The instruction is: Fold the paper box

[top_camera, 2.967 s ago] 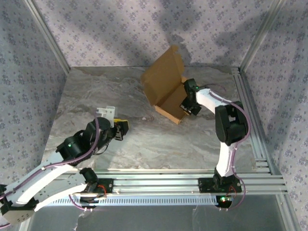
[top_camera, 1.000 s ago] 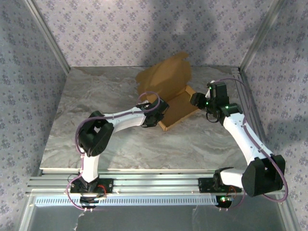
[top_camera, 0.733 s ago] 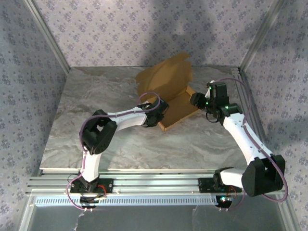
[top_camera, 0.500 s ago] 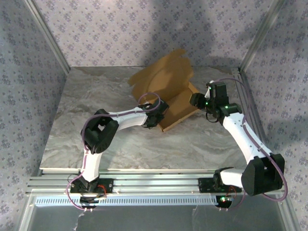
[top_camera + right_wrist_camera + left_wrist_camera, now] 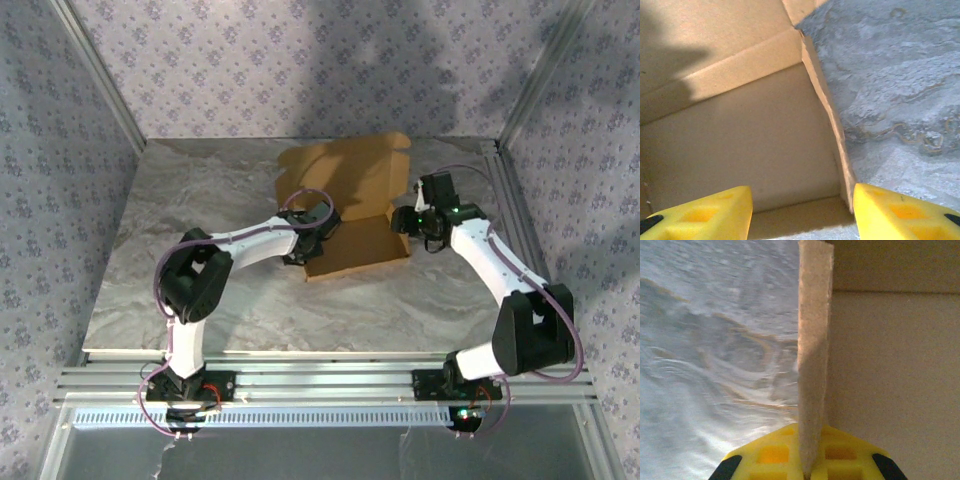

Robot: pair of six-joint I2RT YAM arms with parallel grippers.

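Two grippers work one plain brown cardboard paper box (image 5: 352,200), toward the back of the grey marbled table (image 5: 200,250).
The left gripper (image 5: 303,246) is clenched on the box's left wall; the right gripper (image 5: 403,222) is spread, astride its right wall.

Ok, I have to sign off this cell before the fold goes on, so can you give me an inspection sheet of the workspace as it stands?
Surface: grey marbled table, no damage seen.
Job's things: brown paper box at the far middle, its tray on the table and its lid panel open behind it.
Clutter: nothing seen.
Hands: left hand shut on the box wall nearest its arm; right hand open, with a finger either side of the opposite wall.
Cables: purple cables run along both arms, with a loop near the left wrist.
Surroundings: patterned walls, metal frame posts, rail at the near edge.
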